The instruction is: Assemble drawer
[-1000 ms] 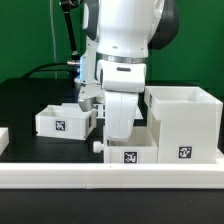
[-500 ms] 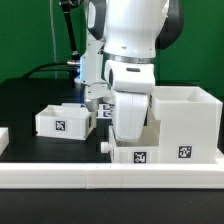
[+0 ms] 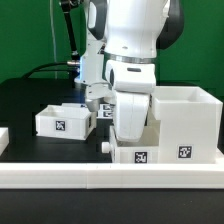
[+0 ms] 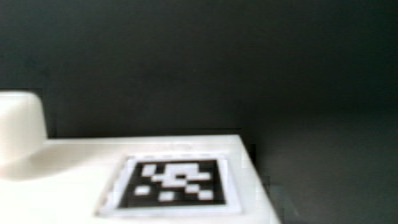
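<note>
The tall white housing (image 3: 186,122) stands at the exterior view's right, with a tag on its front. A small tray (image 3: 150,155) with a tag and a side knob (image 3: 104,146) sits against the housing's left side. My gripper (image 3: 130,138) reaches down onto this tray, and its fingers are hidden behind the hand and the tray wall. The second tray (image 3: 64,121) lies apart at the exterior view's left. The wrist view shows only a white tagged face (image 4: 175,182) and a rounded white knob (image 4: 18,130), with no fingers in sight.
A long low white rail (image 3: 110,178) runs along the front edge just before the trays and housing. A white piece (image 3: 3,138) shows at the far left edge. Cables and the arm's base stand behind, on a black table.
My hand and the tray under it have shifted toward the exterior view's right, up against the housing. Over the last half second nothing has moved.
</note>
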You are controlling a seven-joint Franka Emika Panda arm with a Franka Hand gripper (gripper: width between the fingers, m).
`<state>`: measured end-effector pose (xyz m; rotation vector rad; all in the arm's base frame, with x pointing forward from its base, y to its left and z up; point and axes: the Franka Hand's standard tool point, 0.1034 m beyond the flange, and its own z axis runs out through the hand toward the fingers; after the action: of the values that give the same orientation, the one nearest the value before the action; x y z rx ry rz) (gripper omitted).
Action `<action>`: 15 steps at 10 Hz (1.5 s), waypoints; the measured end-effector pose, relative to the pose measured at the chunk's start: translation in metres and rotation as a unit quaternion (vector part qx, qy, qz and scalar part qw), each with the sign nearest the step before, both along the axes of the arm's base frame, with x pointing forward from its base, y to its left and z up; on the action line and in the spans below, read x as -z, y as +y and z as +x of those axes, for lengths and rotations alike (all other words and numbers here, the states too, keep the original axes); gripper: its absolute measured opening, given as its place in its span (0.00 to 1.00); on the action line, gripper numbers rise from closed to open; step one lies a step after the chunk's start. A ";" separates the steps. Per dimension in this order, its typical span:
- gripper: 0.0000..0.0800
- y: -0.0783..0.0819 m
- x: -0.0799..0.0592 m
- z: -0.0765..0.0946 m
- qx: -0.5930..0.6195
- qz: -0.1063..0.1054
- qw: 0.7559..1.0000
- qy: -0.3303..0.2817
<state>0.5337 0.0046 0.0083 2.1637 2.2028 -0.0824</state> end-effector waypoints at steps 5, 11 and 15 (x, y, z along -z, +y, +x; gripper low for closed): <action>0.72 0.004 -0.020 0.004 0.013 -0.004 1.000 0.000; 0.81 -0.027 -0.065 0.037 -0.004 -0.021 1.000 0.002; 0.81 -0.044 -0.055 0.040 -0.025 0.002 1.000 0.010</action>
<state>0.5737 -0.0395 0.0630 2.1181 2.2688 -0.0979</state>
